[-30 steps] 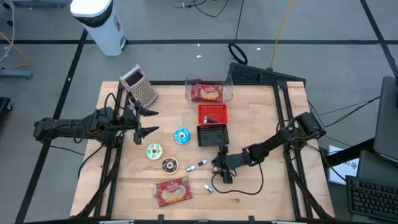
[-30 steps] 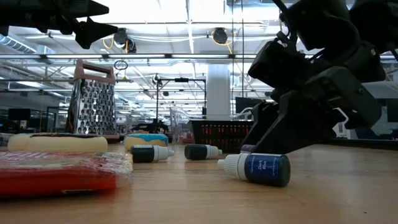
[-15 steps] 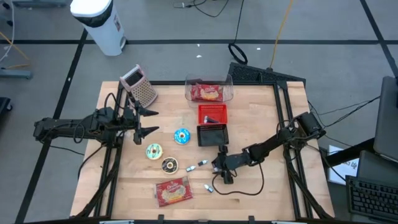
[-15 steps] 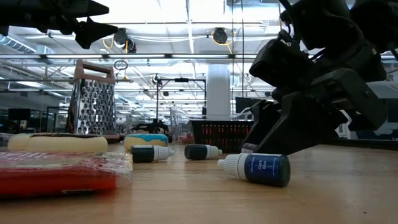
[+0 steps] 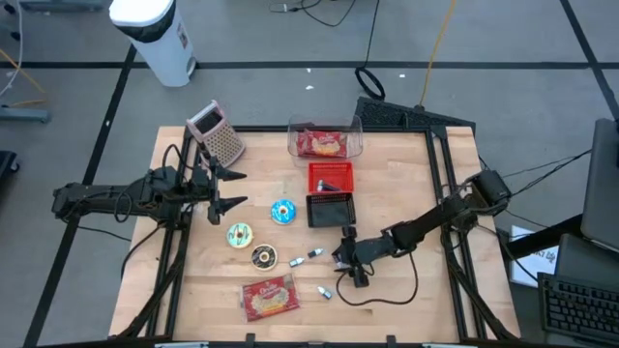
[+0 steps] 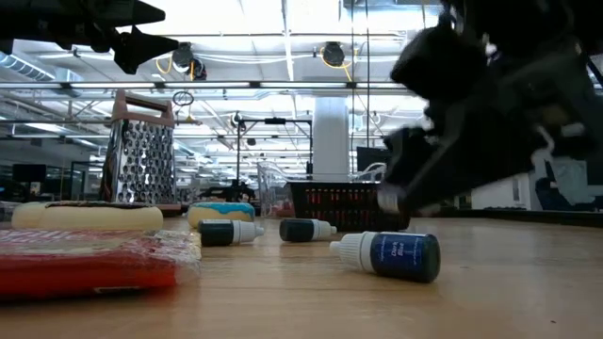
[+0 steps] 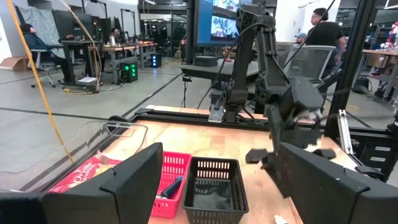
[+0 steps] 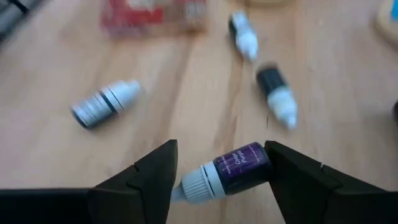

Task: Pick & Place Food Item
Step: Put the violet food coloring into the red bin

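Right gripper (image 8: 217,177) low over front centre of table (image 5: 406,193), fingers part open, gripping purple-labelled dropper bottle (image 8: 225,170) end to end, white cap against left finger. Bottle judged light, rigid, smooth plastic; round body may roll or slip; hold across mid-barrel, not cap. 3 further small dropper bottles lying on table nearby. Wrapped red food pack (image 5: 267,298) at front edge, soft and crushable by look. Black basket (image 5: 331,209) and red basket (image 5: 330,178) mid-table. Left gripper (image 5: 230,188) wide open, empty, parked at left side.

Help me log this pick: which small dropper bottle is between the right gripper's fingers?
The purple-labelled bottle with the white cap, clamped in the right gripper; the grey bottle and two dark ones lie loose on the table.
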Controlling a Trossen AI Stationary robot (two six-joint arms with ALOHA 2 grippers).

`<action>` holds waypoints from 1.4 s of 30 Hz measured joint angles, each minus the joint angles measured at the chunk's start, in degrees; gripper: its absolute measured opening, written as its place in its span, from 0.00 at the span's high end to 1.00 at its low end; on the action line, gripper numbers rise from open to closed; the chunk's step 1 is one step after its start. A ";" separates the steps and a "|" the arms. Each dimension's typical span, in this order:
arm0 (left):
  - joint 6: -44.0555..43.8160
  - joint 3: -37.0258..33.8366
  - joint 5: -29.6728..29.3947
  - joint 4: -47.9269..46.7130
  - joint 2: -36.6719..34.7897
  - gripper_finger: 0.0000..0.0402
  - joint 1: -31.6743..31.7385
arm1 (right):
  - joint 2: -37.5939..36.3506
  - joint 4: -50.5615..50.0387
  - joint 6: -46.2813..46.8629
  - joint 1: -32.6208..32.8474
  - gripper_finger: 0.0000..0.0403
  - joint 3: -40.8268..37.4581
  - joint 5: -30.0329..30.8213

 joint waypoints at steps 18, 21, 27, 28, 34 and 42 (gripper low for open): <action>0.00 0.00 0.00 0.01 0.00 0.23 0.02 | -12.08 -5.13 -1.71 1.46 0.46 0.10 0.89; 0.00 0.00 0.00 0.00 0.00 0.23 0.00 | -12.03 -5.34 -1.73 1.44 0.46 0.09 0.89; 0.00 0.00 0.00 0.00 0.00 0.23 0.01 | -12.03 -6.10 -1.88 1.40 0.48 0.09 1.03; 0.00 0.00 0.00 0.00 0.00 0.23 0.00 | -12.03 -6.00 -2.05 1.40 0.49 0.11 1.05; 0.00 0.00 0.00 0.00 0.00 0.23 0.01 | -12.07 -6.50 -2.43 1.40 0.56 0.11 1.02; 0.00 0.00 0.00 0.00 0.00 0.23 0.02 | -16.84 -9.28 0.08 10.06 0.60 0.58 -3.58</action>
